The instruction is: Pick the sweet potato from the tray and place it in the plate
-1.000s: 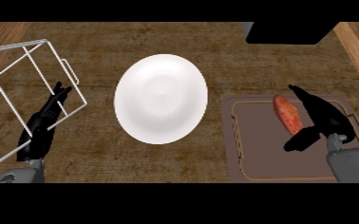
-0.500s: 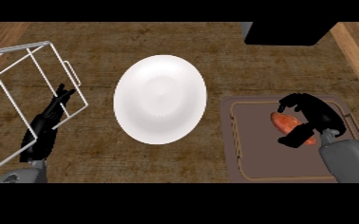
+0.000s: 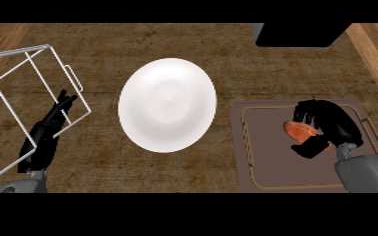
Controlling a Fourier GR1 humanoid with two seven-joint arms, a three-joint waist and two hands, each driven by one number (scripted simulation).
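orange skin is peeking out from under my right hand (image 3: 334,124) — that is the sweet potato (image 3: 297,130), and it is lying over the brown tray (image 3: 269,172) at the right side of the counter (image 3: 184,45). the fingers (image 3: 308,111) are curling over its top while the thumb is closing in from below, so i am reading the hand as clamped on it. i cannot tell whether it is lifting clear of the tray or sitting on it. the white plate (image 3: 168,105) is sitting in the middle of the counter, just left of the tray, and nothing is lying in it. by my judgement the grasp is being made and the rest is left to do — the lift, the carry leftward over the tray's rim, and the release onto the plate. my left hand (image 3: 46,132) is resting at the left edge beside a white wire rack (image 3: 33,75), fingers straight and holding nothing.
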